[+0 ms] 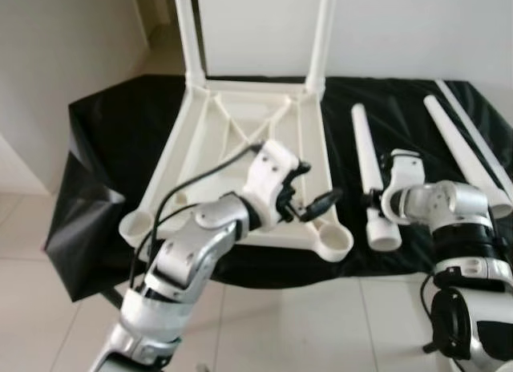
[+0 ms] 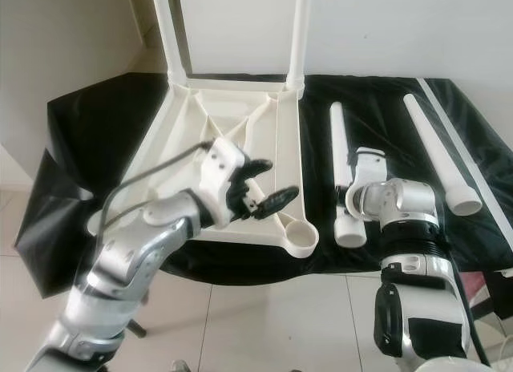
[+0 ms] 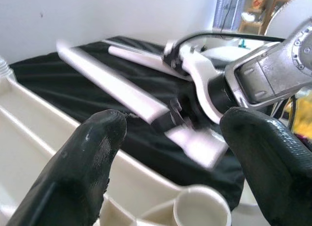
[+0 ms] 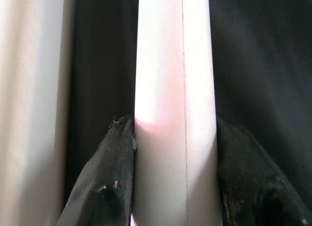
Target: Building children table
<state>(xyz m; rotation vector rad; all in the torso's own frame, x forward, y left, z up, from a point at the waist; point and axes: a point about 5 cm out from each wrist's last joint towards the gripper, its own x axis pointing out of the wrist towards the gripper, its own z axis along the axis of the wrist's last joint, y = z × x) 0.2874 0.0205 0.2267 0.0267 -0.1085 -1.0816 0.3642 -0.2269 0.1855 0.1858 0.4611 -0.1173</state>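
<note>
L gripper (image 1: 314, 202) low-centre, jaws apart over tabletop (image 1: 240, 139) near edge. R gripper (image 4: 170, 187) low-right, jaws clamped on leg (image 1: 369, 159). 2 loose white legs on black-draped worktop (image 1: 112, 131), the held one and 1 more (image 1: 461, 147) upper right. Tabletop upside down, centre, 2 legs (image 1: 322, 35) fitted at far corners.

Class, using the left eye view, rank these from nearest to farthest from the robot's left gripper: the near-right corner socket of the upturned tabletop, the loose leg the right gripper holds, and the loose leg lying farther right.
1. Corner socket, just right of the left gripper.
2. Held leg, right of the tabletop, in the right gripper.
3. Far leg, rightmost on the black cloth.
</note>
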